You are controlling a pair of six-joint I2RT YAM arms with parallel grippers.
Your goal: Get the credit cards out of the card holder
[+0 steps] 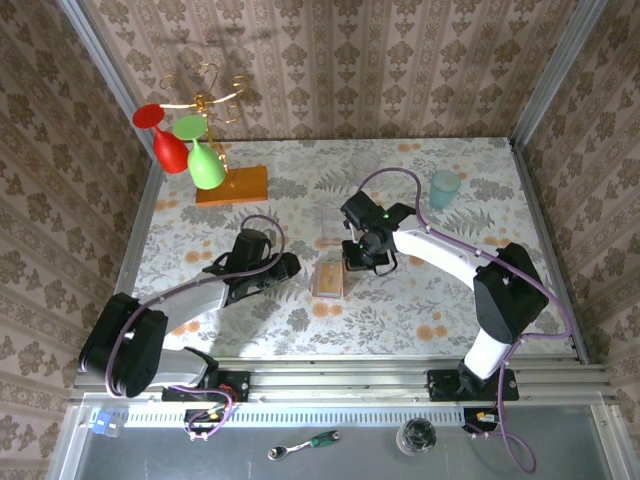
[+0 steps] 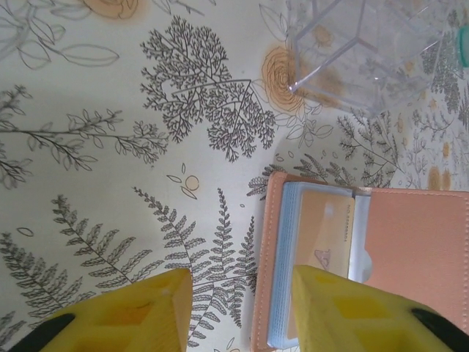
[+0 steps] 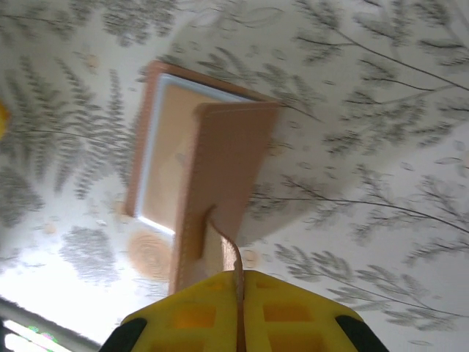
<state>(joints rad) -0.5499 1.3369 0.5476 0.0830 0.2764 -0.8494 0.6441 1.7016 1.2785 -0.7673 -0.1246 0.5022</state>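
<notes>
**Card holder open mid-bench, cards still in their pocket**

- Card holder (image 1: 328,278): centre of the top view, on the leaf-patterned bench (image 1: 450,300). Open, with one half flat on the bench and the other half lifted off it.
- Credit cards (image 2: 322,235): stacked in the flat half's pocket. The top one is orange-tan, with pale blue-white edges showing beneath it at the stack's left side. None lie loose on the bench.
- Right gripper (image 3: 238,282): bottom centre of its wrist view. The yellow fingers are pressed together on the edge of the raised flap, and thin leather shows in the seam between them. The flap stands tilted up above the flat half.
- Left gripper (image 2: 240,290): bottom of its wrist view, fingers partly open with nothing between them. It sits at the holder's left side. The right-hand pad in that frame overlaps the holder's edge; contact cannot be told.
- Clear plastic box (image 2: 366,51): upper right of the left wrist view, near the holder but apart from it. No contents can be made out.
- Teal cup (image 1: 445,187): upper right of the top view, upright, well apart.
- Orange wooden slab (image 1: 232,185): upper left of the top view, with red and green glasses (image 1: 206,165) hung above it.
</notes>
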